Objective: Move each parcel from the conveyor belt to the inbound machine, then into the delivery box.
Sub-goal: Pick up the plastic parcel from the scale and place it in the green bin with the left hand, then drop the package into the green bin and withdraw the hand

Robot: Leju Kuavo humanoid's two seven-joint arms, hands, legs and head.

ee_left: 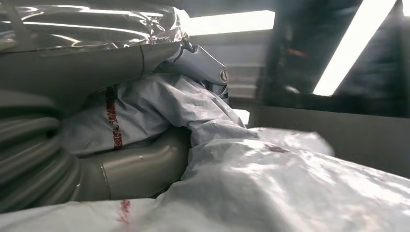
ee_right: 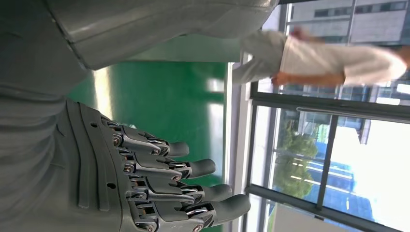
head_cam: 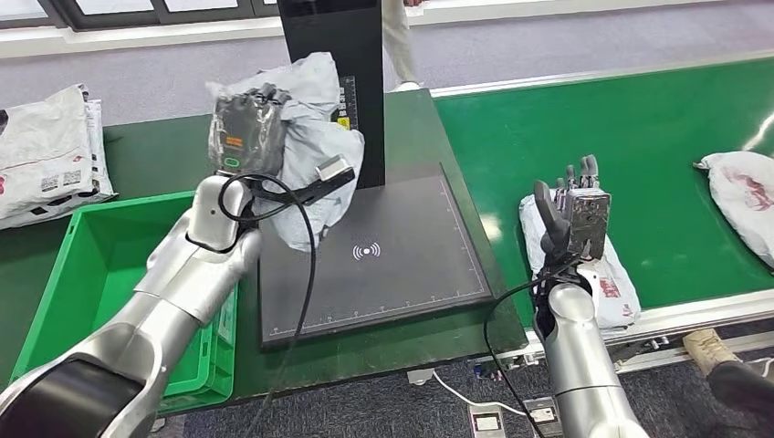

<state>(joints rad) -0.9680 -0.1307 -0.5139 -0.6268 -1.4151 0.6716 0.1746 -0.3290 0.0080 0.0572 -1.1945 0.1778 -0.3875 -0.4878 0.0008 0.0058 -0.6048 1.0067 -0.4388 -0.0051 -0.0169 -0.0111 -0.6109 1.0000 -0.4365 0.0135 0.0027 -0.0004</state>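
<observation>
My left robot hand (head_cam: 248, 128) grips a grey parcel (head_cam: 315, 151) above the scanner pad's (head_cam: 383, 265) 10 o'clock corner. My right robot hand (head_cam: 575, 214) hovers with fingers spread, holding nothing, over a white parcel (head_cam: 611, 292) on the green conveyor belt (head_cam: 639, 155).

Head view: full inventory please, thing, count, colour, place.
Soft plastic mailer parcels: at least five, grey-white. One held up by the left hand over the scanner; one on the belt under the right hand; one at the belt's right edge; a stack of at least two on the table, far left.
Flat scanner pad with black upright post: one, dark grey, centre of table.
Green plastic crate: one, left of the scanner.
Green conveyor belt: one, right side.
Person: legs behind the post; a shoe at lower right.
Left hand: grips parcel.
Right hand: fingers apart, holds nothing.
</observation>
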